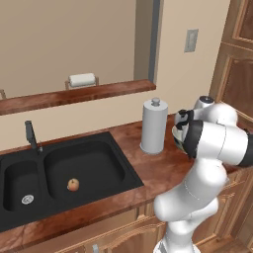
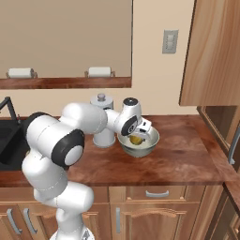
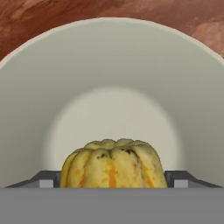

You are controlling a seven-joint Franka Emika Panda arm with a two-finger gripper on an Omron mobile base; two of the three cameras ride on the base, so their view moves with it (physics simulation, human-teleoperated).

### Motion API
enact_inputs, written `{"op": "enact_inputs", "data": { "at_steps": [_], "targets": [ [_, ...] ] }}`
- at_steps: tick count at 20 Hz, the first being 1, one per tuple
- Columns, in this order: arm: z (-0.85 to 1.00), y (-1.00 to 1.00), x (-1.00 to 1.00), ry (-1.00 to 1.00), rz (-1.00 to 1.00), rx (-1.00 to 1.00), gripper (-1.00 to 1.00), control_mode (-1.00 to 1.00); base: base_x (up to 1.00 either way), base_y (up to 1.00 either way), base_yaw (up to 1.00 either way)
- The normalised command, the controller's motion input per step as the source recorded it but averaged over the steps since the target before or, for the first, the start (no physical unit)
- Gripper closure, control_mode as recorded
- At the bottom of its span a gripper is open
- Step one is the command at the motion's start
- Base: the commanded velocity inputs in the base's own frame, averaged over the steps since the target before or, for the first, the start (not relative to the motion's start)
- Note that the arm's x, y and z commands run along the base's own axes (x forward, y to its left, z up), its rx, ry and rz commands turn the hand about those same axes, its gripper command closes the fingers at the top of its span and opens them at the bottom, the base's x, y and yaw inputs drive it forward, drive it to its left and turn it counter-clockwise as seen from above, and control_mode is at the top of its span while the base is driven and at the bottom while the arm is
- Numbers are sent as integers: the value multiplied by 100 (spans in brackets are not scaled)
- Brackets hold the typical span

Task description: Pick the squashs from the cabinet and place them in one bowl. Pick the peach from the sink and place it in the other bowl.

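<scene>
A ribbed, rounded yellow squash (image 3: 113, 164) sits between my fingers, which press on both of its sides. My gripper (image 2: 138, 135) reaches down into the pale greenish-cream bowl (image 2: 151, 141), which stands on the wooden counter right of the paper towel roll. In the hand view the bowl's wall (image 3: 109, 57) curves all around the squash (image 2: 136, 139). The peach (image 1: 73, 185) lies in the large basin of the black sink (image 1: 99, 148), far left of the arm.
A grey paper towel roll (image 1: 154, 126) stands upright just left of the bowl. A short black faucet (image 1: 31, 135) rises behind the sink. A wooden wall cabinet (image 2: 213, 51) hangs above the counter's right end. Bare counter (image 2: 187, 154) lies right of the bowl.
</scene>
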Motion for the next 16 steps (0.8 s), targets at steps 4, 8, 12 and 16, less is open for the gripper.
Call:
{"op": "enact_inputs", "data": {
  "at_steps": [4,8,12,16],
  "targets": [
    [-7,-22,13,3,0,0,100,-100,0,0,0],
    [0,-3,18,1,0,0,100,-100,0,0,0],
    [0,0,21,1,0,0,100,-100,0,0,0],
    [-6,0,20,0,0,0,100,-100,0,0,0]
  ]
}}
